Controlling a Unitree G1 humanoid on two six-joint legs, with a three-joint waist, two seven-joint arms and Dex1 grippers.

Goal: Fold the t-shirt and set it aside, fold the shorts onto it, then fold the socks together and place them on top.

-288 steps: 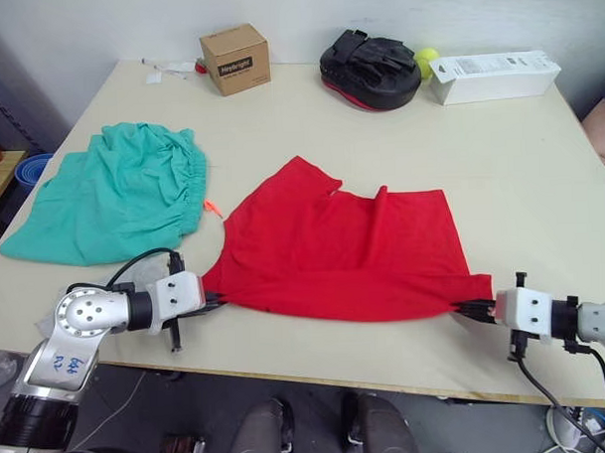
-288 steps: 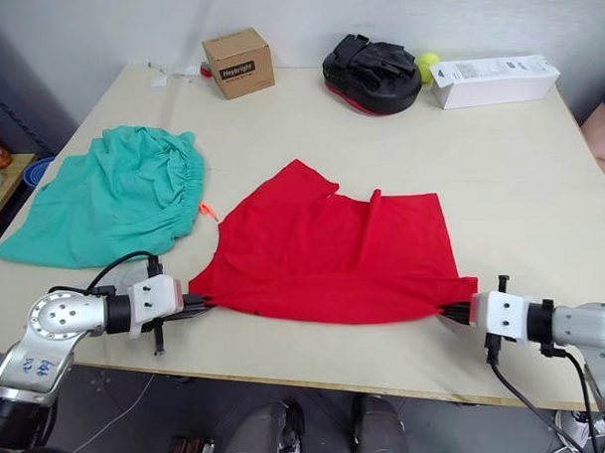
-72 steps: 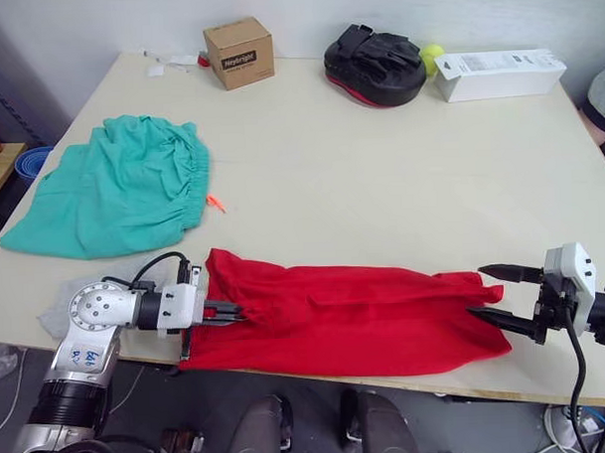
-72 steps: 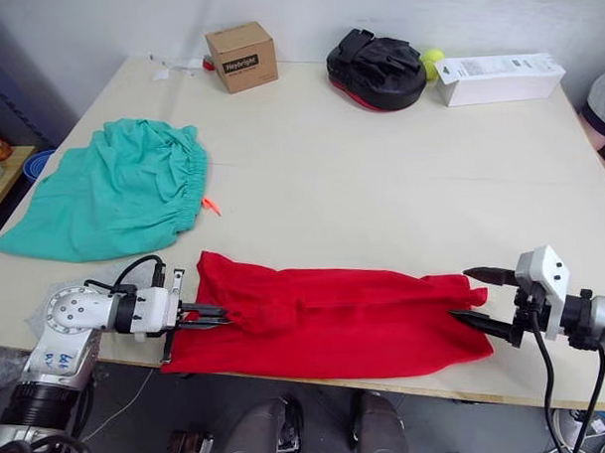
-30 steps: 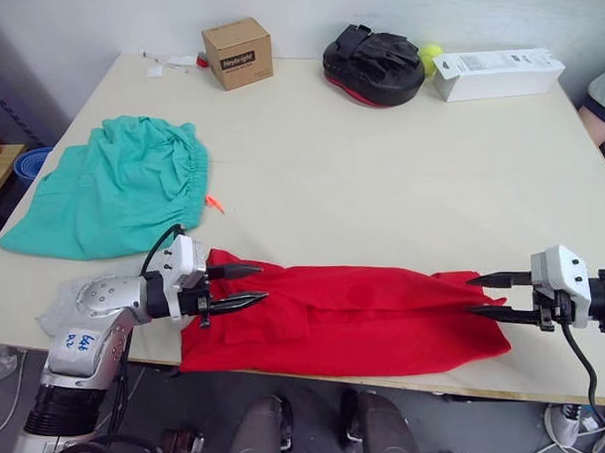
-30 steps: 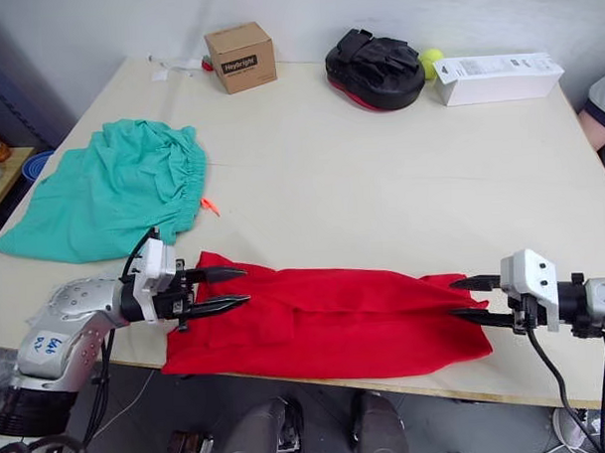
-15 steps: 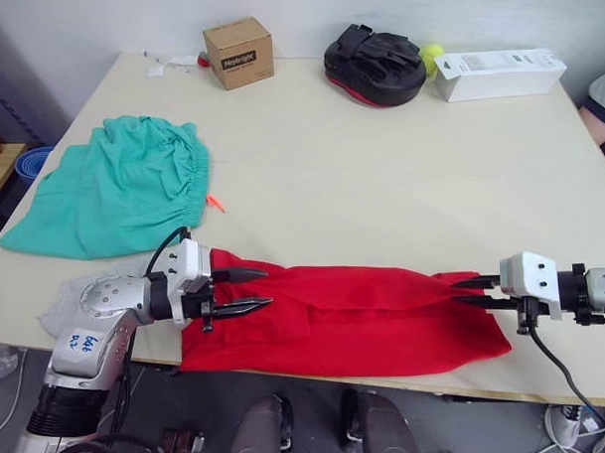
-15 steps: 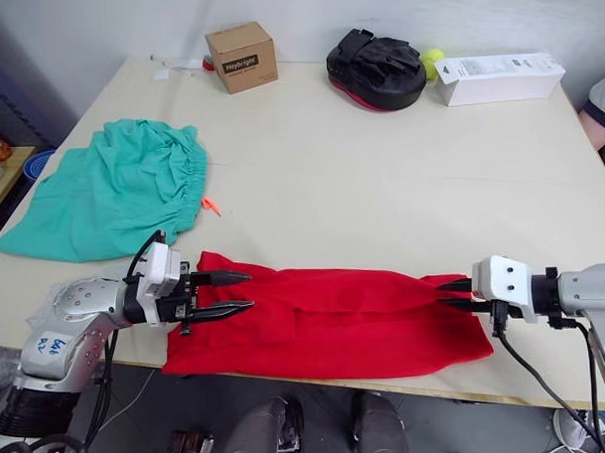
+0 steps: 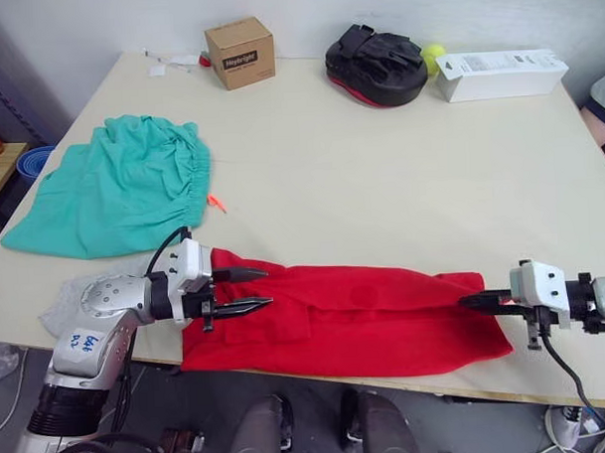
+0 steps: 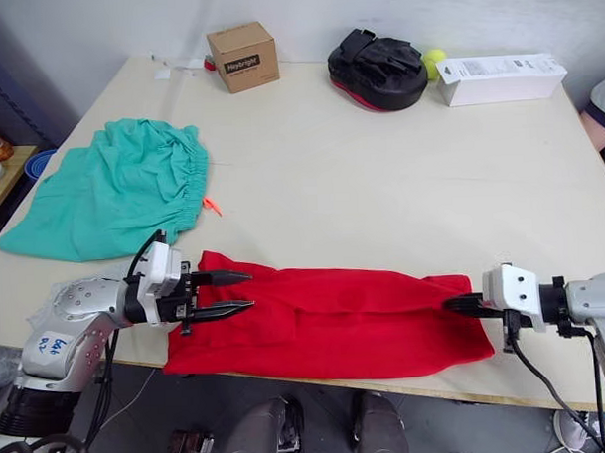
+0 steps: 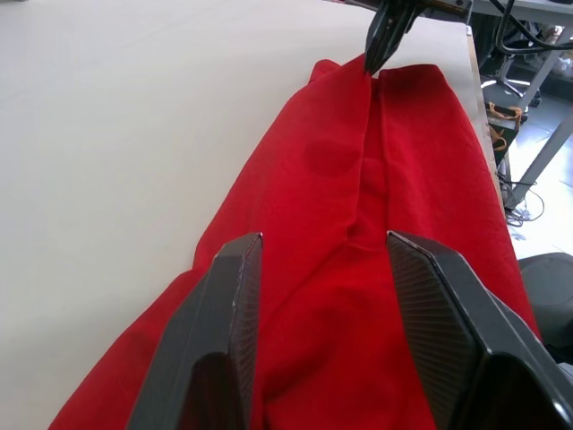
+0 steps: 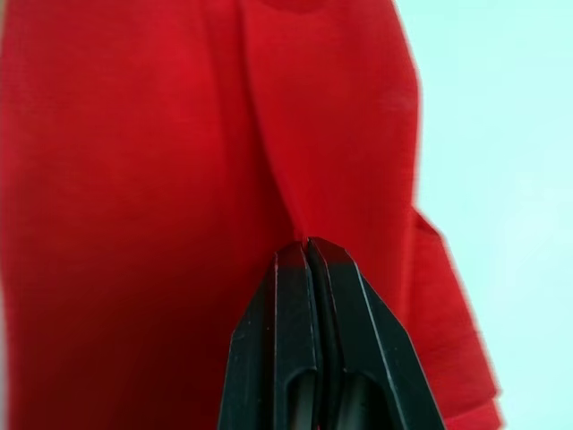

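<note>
- Left eye view: the t-shirt [image 9: 355,319] lies as a long red band along the counter's [image 9: 381,184] near edge; the shorts [image 9: 112,188] lie well apart, beyond the band's left end.
- Left wrist view: the left gripper [image 11: 327,296] hangs over the t-shirt, jaws spread.
- Right wrist view: the right gripper [image 12: 309,255] has its jaws pressed together, pinching a t-shirt fold.
</note>
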